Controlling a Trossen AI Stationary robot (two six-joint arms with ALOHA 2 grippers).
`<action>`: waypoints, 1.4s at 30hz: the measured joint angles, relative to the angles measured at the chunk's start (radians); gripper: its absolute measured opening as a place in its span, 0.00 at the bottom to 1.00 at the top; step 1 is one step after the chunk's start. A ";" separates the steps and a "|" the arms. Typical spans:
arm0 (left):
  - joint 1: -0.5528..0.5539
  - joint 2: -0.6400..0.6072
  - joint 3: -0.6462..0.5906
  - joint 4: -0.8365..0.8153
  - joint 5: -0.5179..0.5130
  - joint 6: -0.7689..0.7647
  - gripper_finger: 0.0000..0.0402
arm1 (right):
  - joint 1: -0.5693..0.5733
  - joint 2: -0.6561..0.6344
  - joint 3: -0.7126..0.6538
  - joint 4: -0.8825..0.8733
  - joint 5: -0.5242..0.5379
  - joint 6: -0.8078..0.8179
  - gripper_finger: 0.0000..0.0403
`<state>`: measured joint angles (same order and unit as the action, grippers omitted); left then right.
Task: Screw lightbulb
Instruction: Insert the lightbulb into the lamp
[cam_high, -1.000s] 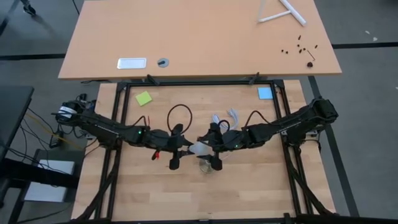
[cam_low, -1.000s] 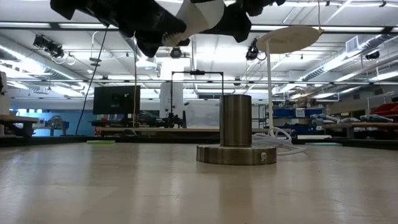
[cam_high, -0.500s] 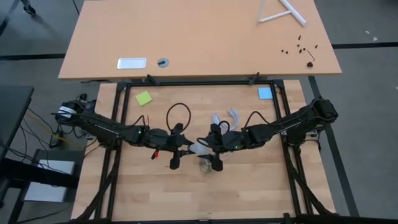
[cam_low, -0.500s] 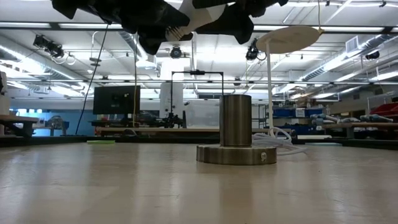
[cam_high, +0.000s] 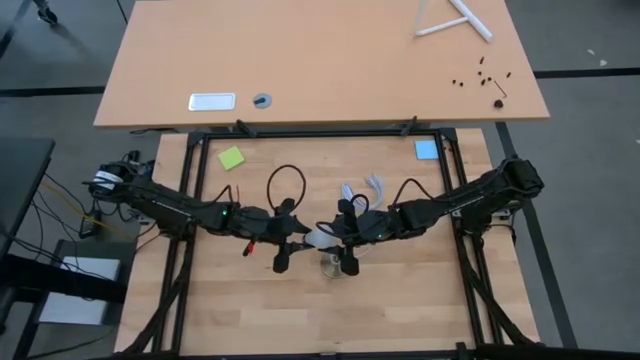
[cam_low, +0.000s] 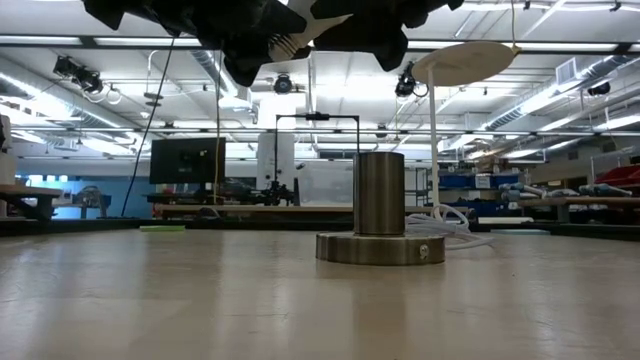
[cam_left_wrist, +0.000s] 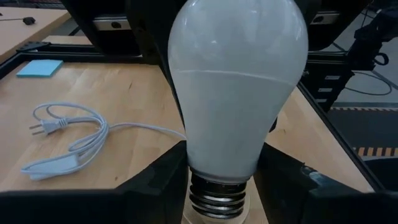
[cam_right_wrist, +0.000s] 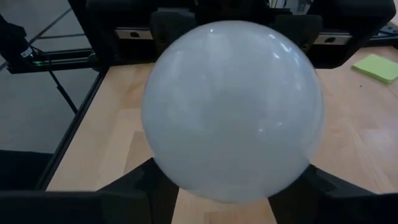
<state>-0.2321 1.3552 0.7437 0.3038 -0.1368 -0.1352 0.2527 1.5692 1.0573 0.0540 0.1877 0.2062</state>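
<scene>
The white frosted lightbulb (cam_high: 318, 240) is held level in the air between my two grippers, its metal screw end (cam_left_wrist: 217, 199) toward my left gripper. My left gripper (cam_high: 287, 240) is shut on it. My right gripper (cam_high: 343, 241) is part closed, with its fingers on either side of the bulb's round end (cam_right_wrist: 233, 112). The metal socket (cam_low: 380, 215), a cylinder on a round base, stands on the table well below the bulb and a little nearer the front edge (cam_high: 328, 266). Its white cord (cam_high: 360, 187) lies coiled behind it. My left gripper pinches the bulb's narrow neck (cam_left_wrist: 217, 165), just above the screw threads, between its two fingers. The fingers come level from the table's left. The bulb sticks out level past them toward the right, lifted clear. Whether my right gripper's fingers (cam_right_wrist: 134, 186) touch the glass, I cannot tell.
A green note (cam_high: 231, 158) lies at the far left and a blue note (cam_high: 426, 149) at the far right of the work table. A black frame (cam_high: 320, 131) edges it. Bare wood lies to the left, the right and the front of the socket.
My right gripper has drawn its fingers closer together around the bulb's round end. The bulb has stayed level in my left gripper.
</scene>
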 joint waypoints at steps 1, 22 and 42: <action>0.000 0.000 0.000 0.000 0.000 0.000 0.43 | 0.000 0.000 0.000 0.000 0.000 0.000 0.53; 0.000 -0.002 0.000 0.001 0.001 -0.007 0.44 | 0.007 -0.004 0.129 -0.209 0.001 -0.056 0.53; -0.006 -0.028 0.000 -0.044 0.012 -0.022 0.73 | 0.008 -0.065 0.156 -0.293 0.013 -0.079 0.53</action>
<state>-0.2379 1.3273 0.7441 0.2602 -0.1248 -0.1574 0.2604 1.5038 1.2129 -0.2390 0.2005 0.1276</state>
